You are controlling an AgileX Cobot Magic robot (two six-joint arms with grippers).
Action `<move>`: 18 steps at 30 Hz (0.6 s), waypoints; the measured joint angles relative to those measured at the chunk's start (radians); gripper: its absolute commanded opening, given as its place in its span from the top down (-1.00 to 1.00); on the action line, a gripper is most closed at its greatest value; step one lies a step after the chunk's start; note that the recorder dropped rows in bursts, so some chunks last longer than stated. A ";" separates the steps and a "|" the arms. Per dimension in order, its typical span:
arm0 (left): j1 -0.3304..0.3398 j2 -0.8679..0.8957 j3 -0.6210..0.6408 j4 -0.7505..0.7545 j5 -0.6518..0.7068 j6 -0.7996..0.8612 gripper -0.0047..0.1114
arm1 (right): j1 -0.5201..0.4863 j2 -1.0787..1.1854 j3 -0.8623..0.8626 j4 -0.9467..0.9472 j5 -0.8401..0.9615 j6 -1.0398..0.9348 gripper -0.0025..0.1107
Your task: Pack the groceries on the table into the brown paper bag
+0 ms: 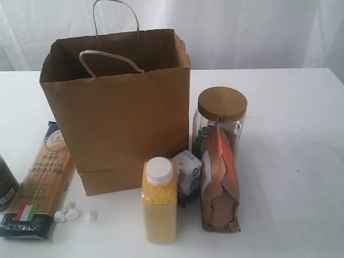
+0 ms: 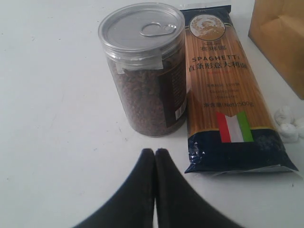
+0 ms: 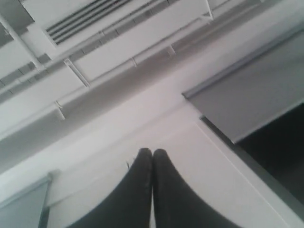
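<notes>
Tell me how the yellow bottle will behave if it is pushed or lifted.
The bottle stands tall on a narrow base, so a push near its top would probably tip it. It looks filled almost to the top with yellow grains, so it is likely heavy for its size. Its sides look smooth, so it may slip in a weak grip.

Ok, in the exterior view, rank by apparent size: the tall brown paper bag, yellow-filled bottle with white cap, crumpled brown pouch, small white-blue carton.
1. brown paper bag
2. crumpled brown pouch
3. yellow-filled bottle
4. small white-blue carton, smallest, though partly hidden behind the bottle.
</notes>
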 measured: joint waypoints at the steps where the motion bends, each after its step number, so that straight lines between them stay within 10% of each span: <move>1: 0.000 0.000 0.000 0.000 0.000 0.000 0.92 | 0.000 0.051 -0.041 -0.004 0.045 -0.025 0.96; 10: 0.000 0.000 0.000 0.000 0.000 0.000 0.92 | 0.000 0.531 -0.297 -0.007 1.047 -1.014 0.96; 18: 0.000 0.000 0.000 0.000 0.000 0.000 0.92 | 0.000 0.840 -0.296 -0.020 1.728 -0.976 0.96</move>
